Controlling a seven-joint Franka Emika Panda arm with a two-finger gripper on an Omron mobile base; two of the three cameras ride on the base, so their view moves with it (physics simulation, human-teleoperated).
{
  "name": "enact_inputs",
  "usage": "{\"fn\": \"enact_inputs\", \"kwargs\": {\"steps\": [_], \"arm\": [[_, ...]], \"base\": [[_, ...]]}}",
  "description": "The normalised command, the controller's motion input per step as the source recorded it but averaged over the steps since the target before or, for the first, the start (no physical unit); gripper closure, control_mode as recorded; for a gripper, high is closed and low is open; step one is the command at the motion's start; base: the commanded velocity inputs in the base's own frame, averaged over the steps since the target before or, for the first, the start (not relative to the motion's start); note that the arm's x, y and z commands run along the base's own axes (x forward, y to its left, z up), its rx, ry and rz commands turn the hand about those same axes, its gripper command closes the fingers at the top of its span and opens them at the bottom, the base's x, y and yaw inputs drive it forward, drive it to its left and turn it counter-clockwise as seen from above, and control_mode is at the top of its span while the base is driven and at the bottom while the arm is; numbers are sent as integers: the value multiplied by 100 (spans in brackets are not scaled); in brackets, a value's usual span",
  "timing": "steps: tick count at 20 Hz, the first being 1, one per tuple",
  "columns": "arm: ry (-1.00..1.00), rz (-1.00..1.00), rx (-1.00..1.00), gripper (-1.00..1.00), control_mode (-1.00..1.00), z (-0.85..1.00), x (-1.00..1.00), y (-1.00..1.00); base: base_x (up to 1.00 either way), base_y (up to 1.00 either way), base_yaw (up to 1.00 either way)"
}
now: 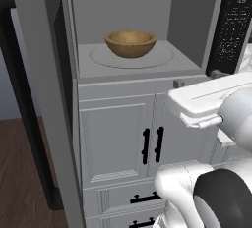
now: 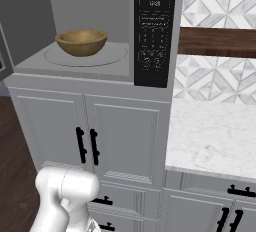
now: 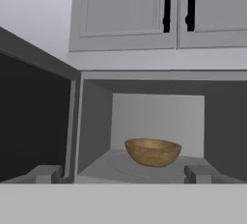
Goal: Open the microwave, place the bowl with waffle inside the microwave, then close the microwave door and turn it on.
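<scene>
Inside the boxy grey microwave (image 1: pixel 197 20), the round, shallow wooden bowl (image 1: pixel 130 42) sits on the pale circular turntable (image 1: pixel 162 57), its tan grain plain against the smooth cavity walls. Its grey-framed microwave door (image 1: pixel 47 99) hangs wide open at the left, and the tool (image 3: pixel 123 174) faces the cavity from outside, its two small blocky fingertips (image 3: pixel 197 173) spread well apart and empty.
</scene>
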Motion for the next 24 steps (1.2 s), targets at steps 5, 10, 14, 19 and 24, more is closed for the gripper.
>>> {"fn": "enact_inputs", "kwargs": {"steps": [5,10,14,19,24], "arm": [[-6,0,0,-100,-100,-1,-13,43],[-9,-4,0,-100,-100,-21,-26,51],[-9,-3,0,-100,-100,-4,-41,34],[-3,0,0,-100,-100,0,-91,12],[-3,3,0,-100,-100,0,-70,57]], "base": [[0,0,0],[0,0,0],[0,0,0],[0,0,0],[0,0,0]]}}
